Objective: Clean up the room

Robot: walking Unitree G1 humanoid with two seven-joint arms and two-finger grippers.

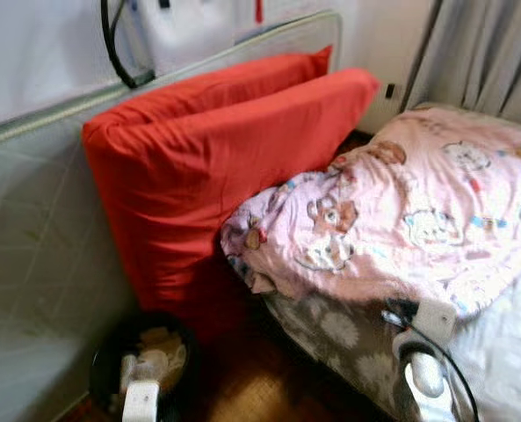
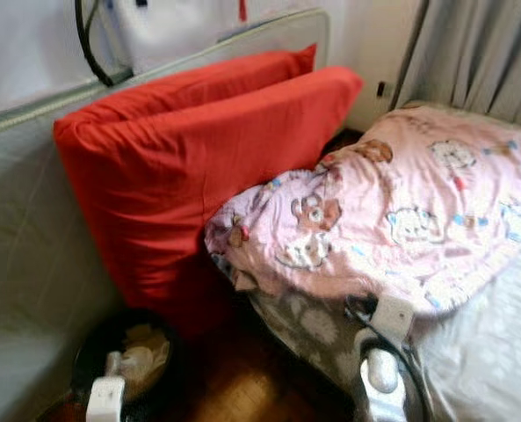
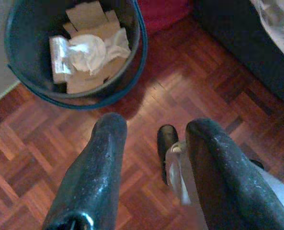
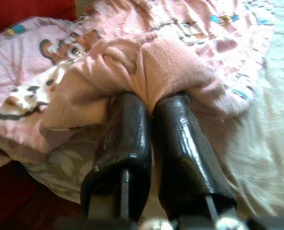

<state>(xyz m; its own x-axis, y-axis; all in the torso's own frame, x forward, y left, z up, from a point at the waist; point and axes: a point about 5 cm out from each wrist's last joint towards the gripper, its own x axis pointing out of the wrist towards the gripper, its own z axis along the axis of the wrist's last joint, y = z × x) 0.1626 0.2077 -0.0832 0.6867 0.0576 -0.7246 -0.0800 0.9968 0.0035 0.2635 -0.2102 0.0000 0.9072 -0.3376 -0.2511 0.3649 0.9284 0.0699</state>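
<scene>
A pink cartoon-print blanket (image 1: 401,202) lies rumpled across the bed. My right gripper (image 4: 150,100) is at the blanket's near edge, shut on a fold of the pink blanket (image 4: 170,62); from the head camera its wrist (image 1: 423,347) shows low on the right. My left gripper (image 3: 156,125) hangs open over the wooden floor (image 3: 199,86) with nothing between its fingers. Just beyond it stands a dark round bin (image 3: 141,52) holding crumpled paper and cardboard (image 3: 91,52). The same bin (image 1: 102,365) stands at the lower left beside the bed.
A big folded red mattress leans against a grey mesh panel (image 1: 32,246) on the left. Under the blanket are a grey floral sheet (image 1: 339,334) and a pale mattress cover (image 1: 506,352). Grey curtains (image 1: 480,53) hang at the back right.
</scene>
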